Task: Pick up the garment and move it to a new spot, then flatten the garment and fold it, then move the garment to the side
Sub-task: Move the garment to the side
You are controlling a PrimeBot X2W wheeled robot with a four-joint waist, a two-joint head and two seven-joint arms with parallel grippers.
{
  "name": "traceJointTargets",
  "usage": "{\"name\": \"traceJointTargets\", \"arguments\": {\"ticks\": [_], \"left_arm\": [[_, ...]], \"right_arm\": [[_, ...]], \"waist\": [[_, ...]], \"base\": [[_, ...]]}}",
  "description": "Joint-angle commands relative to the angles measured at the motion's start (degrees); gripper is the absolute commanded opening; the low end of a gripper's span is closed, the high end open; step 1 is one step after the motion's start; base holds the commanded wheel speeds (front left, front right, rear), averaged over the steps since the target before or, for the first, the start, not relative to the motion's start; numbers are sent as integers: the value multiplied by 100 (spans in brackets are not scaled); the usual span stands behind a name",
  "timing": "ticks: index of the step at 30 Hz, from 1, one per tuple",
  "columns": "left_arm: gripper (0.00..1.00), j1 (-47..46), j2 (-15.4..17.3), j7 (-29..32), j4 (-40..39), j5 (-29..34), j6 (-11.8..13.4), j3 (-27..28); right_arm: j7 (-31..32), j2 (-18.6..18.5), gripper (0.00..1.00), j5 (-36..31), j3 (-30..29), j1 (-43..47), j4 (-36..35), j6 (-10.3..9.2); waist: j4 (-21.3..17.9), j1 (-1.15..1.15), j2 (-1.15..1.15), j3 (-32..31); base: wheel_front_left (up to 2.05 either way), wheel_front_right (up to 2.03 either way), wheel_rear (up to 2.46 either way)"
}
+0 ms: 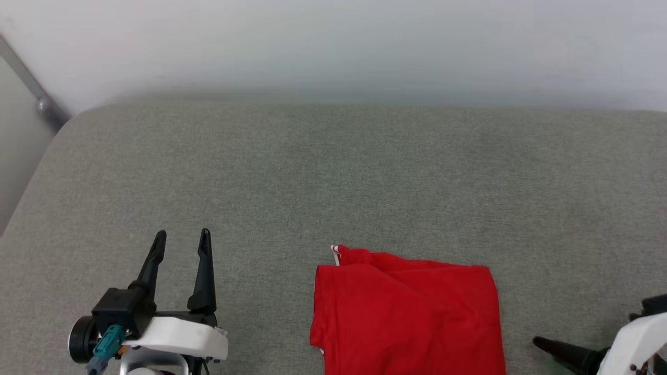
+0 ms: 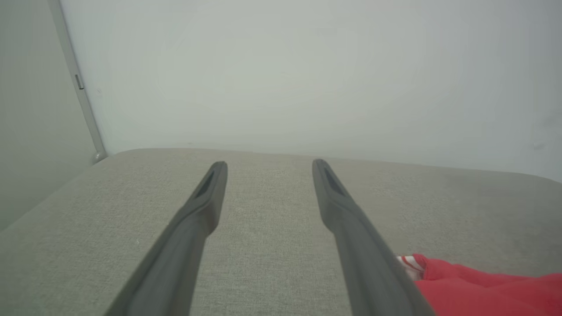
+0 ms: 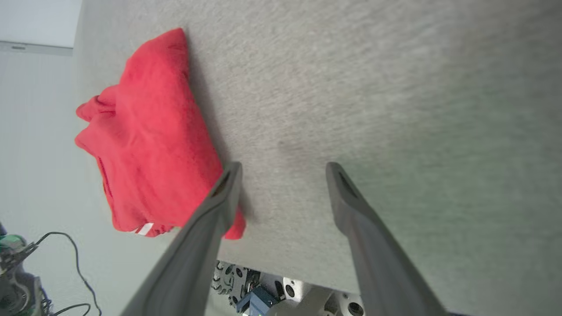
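Soft, even light. The folded red jersey garment casts a faint shadow on the grey fabric surface ahead of the right pincer, whose dark fingers blur near the lens.

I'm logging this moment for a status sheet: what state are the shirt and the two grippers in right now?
garment: folded into a compact rectangle, lying on the grey cushion, held by nothing.
left gripper: open, empty, off to the garment's left and clear of it.
right gripper: open, empty, fingers beside the garment's right edge, gripping nothing.
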Motion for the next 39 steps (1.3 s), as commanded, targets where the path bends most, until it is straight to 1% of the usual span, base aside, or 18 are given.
{"name": "traceJointTargets", "arguments": {"ticks": [1, 4, 7, 11, 14, 15, 17, 21, 25, 29, 32, 34, 36, 39], "left_arm": [[100, -132, -60, -26, 5, 65, -84, 45], [100, -225, -135, -26, 42, 132, -184, 84], [100, -303, -230, -26, 79, 215, -273, 100], [100, -367, -317, -26, 152, 287, -379, 143], [100, -365, -374, -26, 193, 347, -432, 201], [100, -352, -388, -26, 206, 365, -443, 223], [100, -329, -413, -26, 230, 405, -476, 266], [100, -308, -442, -26, 280, 462, -525, 312], [100, -243, -479, -26, 316, 523, -564, 361], [100, -142, -499, -26, 294, 576, -577, 419], [100, -16, -492, -25, 238, 602, -547, 490], [100, 7, -483, -23, 188, 625, -556, 506], [100, -14, -467, -20, 148, 660, -568, 507], [100, -130, -437, -20, 28, 694, -576, 539]], "right_arm": [[174, 122, 100, 355, 28, -177, 76, 0], [296, 211, 100, 808, 145, -413, 285, 0], [302, 244, 100, 1175, 311, -590, 648, 0], [192, 253, 100, 1665, 693, -723, 1177, -4], [104, 260, 100, 1876, 987, -778, 1383, -4], [58, 260, 49, 1884, 1076, -802, 1396, -4], [-48, 258, 0, 1918, 1208, -878, 1355, -3], [-220, 194, 0, 1761, 1421, -957, 1158, -1], [-517, -75, 0, 1366, 1786, -970, 878, -1], [-931, -504, 0, 646, 2383, -957, 586, -1], [-1188, -811, 0, 186, 2858, -1042, 486, -1], [-1249, -864, 0, 180, 3062, -1122, 487, -1], [-1329, -1021, 0, 107, 3191, -1241, 502, -1], [-1462, -1150, 0, 16, 3376, -1500, 586, 0]], "waist": [[151, 0, 0, 188], [246, 0, 0, 325], [324, 0, 0, 411], [401, 0, 0, 447], [418, 0, 0, 433], [414, 0, 0, 428], [395, 0, 0, 407], [345, 0, 0, 334], [227, 0, 0, 184], [-26, 0, 0, 28], [-381, 0, 0, -11], [-643, 0, 0, 28], [-936, 0, 0, 106], [-1433, 0, 0, 348]], "base": [[0, 0, 0], [0, 0, 0], [0, 0, 0], [0, 0, 0], [0, 0, 0], [0, 0, 0], [0, 0, 0], [0, 0, 0], [0, 0, 0], [0, 0, 0], [0, 0, 0], [0, 0, 0], [0, 0, 0], [0, 0, 0]]}}
